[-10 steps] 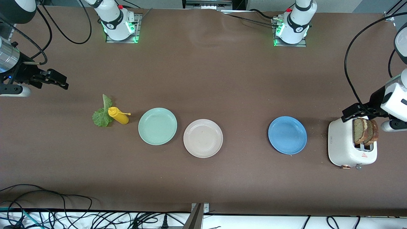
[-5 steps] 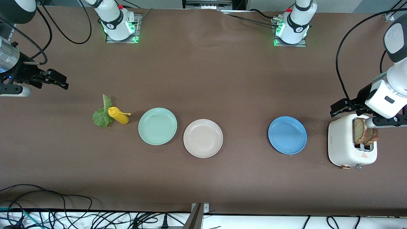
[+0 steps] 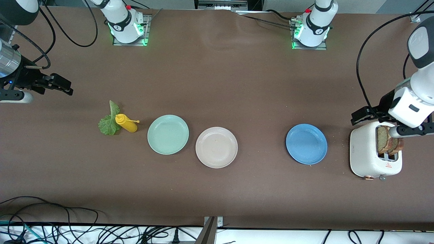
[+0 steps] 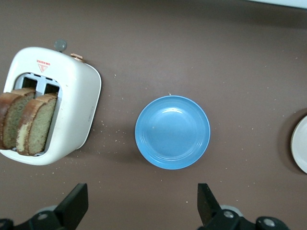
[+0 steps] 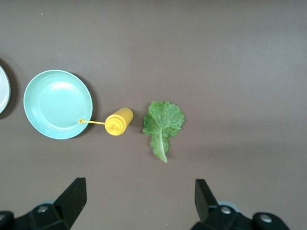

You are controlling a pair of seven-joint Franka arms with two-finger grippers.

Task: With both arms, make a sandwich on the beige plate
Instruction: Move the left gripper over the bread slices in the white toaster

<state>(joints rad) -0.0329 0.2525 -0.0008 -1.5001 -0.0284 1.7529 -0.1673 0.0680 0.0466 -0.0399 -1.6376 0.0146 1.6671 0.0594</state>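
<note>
The beige plate (image 3: 216,147) lies bare near the table's middle, and only its rim shows in the left wrist view (image 4: 302,151). Two brown bread slices (image 3: 386,139) stand in the white toaster (image 3: 366,156) at the left arm's end; the left wrist view shows the slices (image 4: 29,122) too. A green lettuce leaf (image 3: 109,122) lies flat toward the right arm's end, also visible in the right wrist view (image 5: 163,122). My left gripper (image 3: 361,115) hangs open and empty over bare table beside the toaster (image 4: 142,201). My right gripper (image 3: 62,84) waits open and empty above bare table near the lettuce (image 5: 140,196).
A yellow squeeze bottle (image 3: 126,123) stands beside the lettuce. The mint green plate (image 3: 168,134) sits between that bottle and the beige plate. A blue plate (image 3: 306,144) lies between the beige plate and the toaster. Loose cables run along the table edge nearest the front camera.
The left arm has shifted its gripper slightly sideways. The right arm has not moved.
</note>
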